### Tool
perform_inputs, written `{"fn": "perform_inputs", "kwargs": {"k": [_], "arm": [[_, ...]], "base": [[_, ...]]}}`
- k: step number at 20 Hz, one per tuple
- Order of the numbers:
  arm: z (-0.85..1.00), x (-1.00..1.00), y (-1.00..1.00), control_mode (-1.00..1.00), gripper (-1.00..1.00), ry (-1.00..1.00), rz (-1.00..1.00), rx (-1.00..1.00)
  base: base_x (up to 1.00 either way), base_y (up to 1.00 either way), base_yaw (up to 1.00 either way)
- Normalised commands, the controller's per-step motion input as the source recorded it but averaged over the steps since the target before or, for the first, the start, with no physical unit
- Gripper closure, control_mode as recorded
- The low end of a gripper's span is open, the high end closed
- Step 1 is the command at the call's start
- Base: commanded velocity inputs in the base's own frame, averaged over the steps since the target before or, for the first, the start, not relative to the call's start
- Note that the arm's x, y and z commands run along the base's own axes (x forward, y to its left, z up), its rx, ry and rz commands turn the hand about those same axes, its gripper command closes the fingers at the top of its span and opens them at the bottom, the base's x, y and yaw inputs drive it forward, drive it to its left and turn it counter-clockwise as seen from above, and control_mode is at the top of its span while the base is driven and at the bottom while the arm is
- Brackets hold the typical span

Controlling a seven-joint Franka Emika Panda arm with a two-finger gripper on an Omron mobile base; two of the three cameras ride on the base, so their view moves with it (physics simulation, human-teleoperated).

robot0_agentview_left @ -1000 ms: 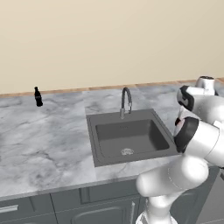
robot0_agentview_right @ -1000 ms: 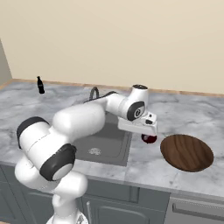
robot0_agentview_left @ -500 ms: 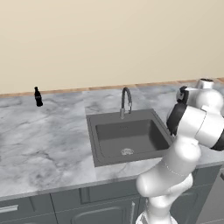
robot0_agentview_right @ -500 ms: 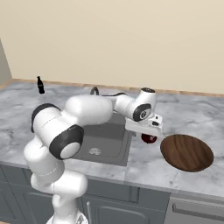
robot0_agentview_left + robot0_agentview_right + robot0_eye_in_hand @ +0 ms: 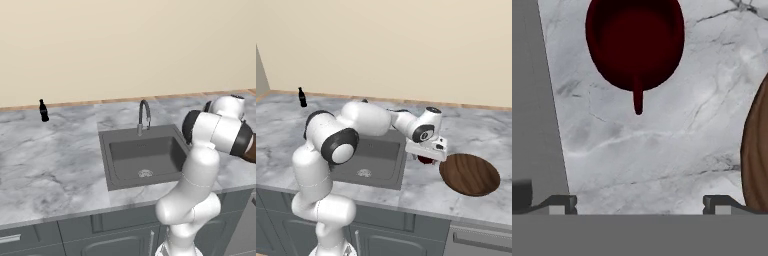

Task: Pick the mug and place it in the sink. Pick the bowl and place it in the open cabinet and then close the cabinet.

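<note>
A dark red mug (image 5: pixel 634 42) stands upright on the marble counter between the sink (image 5: pixel 368 160) and the bowl (image 5: pixel 470 174); its handle points toward my hand. My gripper (image 5: pixel 640 204) hovers just above the counter beside the mug (image 5: pixel 426 160), open, with nothing between its fingers. The wide brown wooden bowl (image 5: pixel 757 150) lies flat right of the mug. The sink's dark grey rim (image 5: pixel 532 100) runs along the left of the hand view. The cabinet is below the counter.
A small black bottle (image 5: pixel 44 111) stands at the back left of the counter. A curved steel faucet (image 5: pixel 144 112) rises behind the sink basin (image 5: pixel 145 155). The counter's front edge (image 5: pixel 421 212) runs above dark grey drawers.
My arm has folded in, with the elbow swinging up and toward the base. The hand has edged slightly right over the mug. The fingers stay open.
</note>
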Motion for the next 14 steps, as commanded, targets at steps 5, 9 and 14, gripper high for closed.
{"fn": "perform_inputs", "kwargs": {"k": [5, 9, 14], "arm": [[-0.26, 0.16, 0.0, -1.0, -1.0, 0.0, 0.0, 0.0], [-0.2, 0.24, 0.0, -1.0, -1.0, 0.0, 0.0, 0.0], [-0.13, 0.32, 0.0, -1.0, -1.0, 0.0, 0.0, 0.0]], "base": [[0.0, 0.0, 0.0], [0.0, 0.0, 0.0], [0.0, 0.0, 0.0]]}}
